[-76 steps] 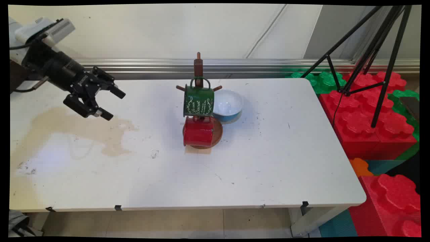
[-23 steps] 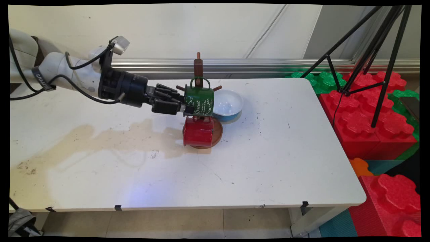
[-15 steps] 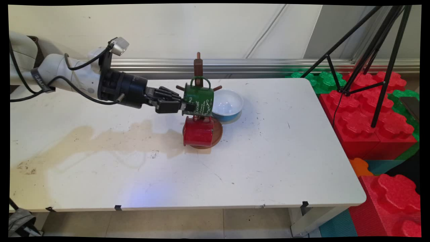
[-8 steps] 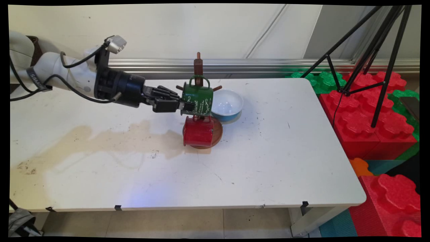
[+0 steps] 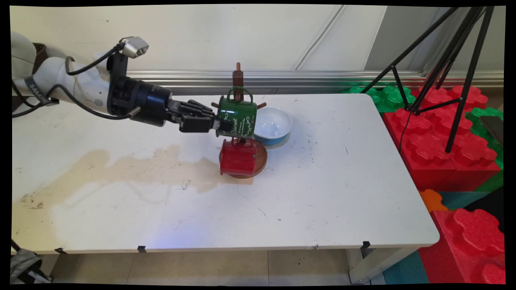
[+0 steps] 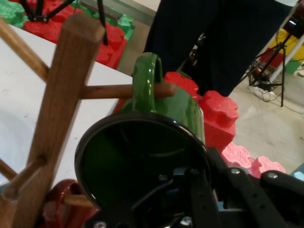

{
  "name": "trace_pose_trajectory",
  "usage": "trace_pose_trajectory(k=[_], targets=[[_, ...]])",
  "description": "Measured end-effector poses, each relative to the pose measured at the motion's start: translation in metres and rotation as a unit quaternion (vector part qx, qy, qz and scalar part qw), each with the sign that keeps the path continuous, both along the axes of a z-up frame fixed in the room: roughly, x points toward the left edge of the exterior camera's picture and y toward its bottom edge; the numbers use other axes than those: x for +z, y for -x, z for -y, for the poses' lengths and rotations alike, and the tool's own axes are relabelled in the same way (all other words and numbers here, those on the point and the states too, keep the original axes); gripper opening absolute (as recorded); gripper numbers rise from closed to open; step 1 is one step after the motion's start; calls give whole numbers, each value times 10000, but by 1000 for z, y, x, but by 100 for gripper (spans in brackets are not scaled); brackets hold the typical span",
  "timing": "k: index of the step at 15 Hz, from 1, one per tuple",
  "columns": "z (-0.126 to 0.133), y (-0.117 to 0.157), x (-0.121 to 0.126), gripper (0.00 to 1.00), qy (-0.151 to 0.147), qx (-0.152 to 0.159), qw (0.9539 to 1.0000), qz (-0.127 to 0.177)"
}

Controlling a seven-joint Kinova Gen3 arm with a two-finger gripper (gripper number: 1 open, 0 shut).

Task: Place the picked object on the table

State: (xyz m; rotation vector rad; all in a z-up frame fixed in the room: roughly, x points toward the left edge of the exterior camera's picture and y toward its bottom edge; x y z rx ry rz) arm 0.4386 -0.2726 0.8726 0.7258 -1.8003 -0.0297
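My gripper [image 5: 221, 125] reaches in from the left and is shut on the rim of a green mug [image 5: 238, 117] with white lettering. The mug hangs tilted, its handle looped over a peg of the wooden mug tree [image 5: 238, 79]. In the hand view the green mug [image 6: 142, 166] shows its dark inside, and its handle [image 6: 145, 80] sits round a peg of the mug tree [image 6: 61, 95]. There my gripper [image 6: 192, 178] has one finger inside the rim and one outside. A red mug [image 5: 238, 159] hangs lower on the tree, over its brown base.
A white bowl with a blue outside [image 5: 273, 125] stands just right of the tree. My arm's brownish shadow spreads over the table's left half. Red and green giant bricks [image 5: 443, 137] and a black tripod [image 5: 455, 60] stand beyond the table's right edge.
My gripper came in from the far left and closed on the green mug's rim. Over the last second it has raised the mug a little and tilted it on the peg.
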Motion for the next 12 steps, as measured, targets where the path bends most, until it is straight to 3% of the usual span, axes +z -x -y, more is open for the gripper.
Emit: trace_pose_trajectory(k=[8,12], targets=[[-11,2,10,0,-30,-387,9992,-30],[-16,-2,14,0,-5,-601,9981,116]])
